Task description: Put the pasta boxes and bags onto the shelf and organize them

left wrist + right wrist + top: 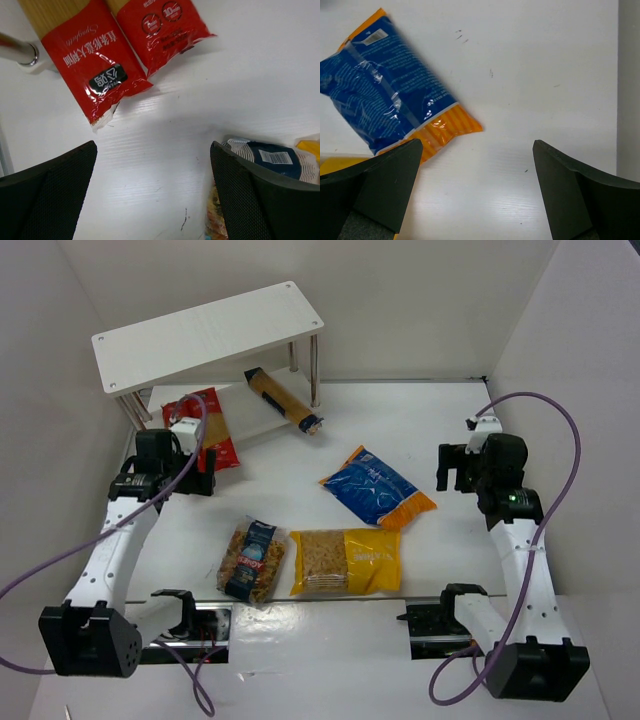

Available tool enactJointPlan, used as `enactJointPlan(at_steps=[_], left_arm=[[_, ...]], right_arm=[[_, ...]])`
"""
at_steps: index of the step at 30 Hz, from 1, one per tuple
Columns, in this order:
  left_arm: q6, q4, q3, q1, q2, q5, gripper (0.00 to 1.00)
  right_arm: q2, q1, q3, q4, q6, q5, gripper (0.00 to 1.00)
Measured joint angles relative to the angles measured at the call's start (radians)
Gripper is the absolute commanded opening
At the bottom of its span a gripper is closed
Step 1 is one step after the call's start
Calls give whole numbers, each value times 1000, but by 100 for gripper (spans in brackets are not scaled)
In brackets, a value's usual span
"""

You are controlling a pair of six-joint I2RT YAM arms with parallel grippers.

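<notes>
The white two-tier shelf [210,335] stands at the back left. A long tan box with a dark blue end [285,400] lies slanted on its lower board, sticking out. Two red spaghetti packets [215,430] lie at the shelf's front and show in the left wrist view [95,65]. A blue-orange bag [378,488], a yellow bag [345,562] and a clear bag with a blue label [252,560] lie on the table. My left gripper [203,480] is open and empty just in front of the red packets. My right gripper [455,468] is open and empty, right of the blue-orange bag [385,105].
A shelf leg [17,52] stands beside the red packets. The clear bag [270,157] lies by my left gripper's right finger. White walls close in the table on the left, back and right [630,75]. The arm bases sit at the near edge.
</notes>
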Motion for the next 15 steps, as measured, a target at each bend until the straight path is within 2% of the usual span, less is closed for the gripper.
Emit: enactJointPlan(at_steps=[7,15], left_arm=[[1,-27,-1,27,47,21,100],[1,-29,-2,50,-35,29,100]], right_arm=[[2,-48,-3,14,7,27,100],[41,-54,-3,16,7,26,100]])
